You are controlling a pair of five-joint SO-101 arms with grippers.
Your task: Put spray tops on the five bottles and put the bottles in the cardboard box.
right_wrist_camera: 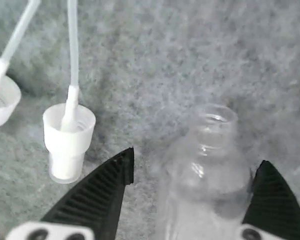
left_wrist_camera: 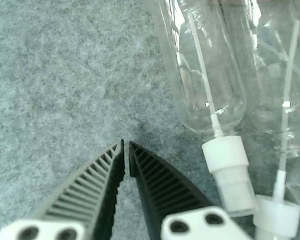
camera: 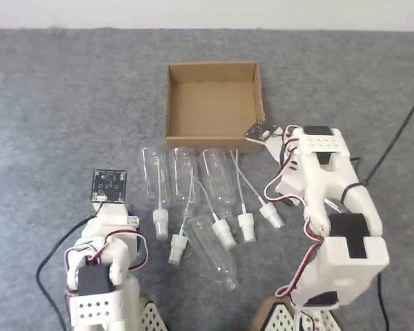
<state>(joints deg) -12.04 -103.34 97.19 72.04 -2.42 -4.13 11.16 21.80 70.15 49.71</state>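
1. Grey carpet-like cloth covers the table (camera: 62, 96).
2. The cardboard box (camera: 210, 103) sits open-topped at the far middle of the table.
3. The right gripper (right_wrist_camera: 197, 156) is spread wide around an uncapped bottle (right_wrist_camera: 212, 145). One finger stands clear of the bottle and the other is at its edge.
4. The left gripper (left_wrist_camera: 126, 145) has its claw pressed almost together over bare cloth, just beside a capped bottle (left_wrist_camera: 205, 75).
5. Three bottles (camera: 185, 169) lie side by side just in front of the box. A fourth bottle (camera: 217, 254) lies tilted nearer the arms.
6. White spray tops (camera: 246, 226) lie in a loose row near the bottle necks, with their thin tubes pointing towards the box.
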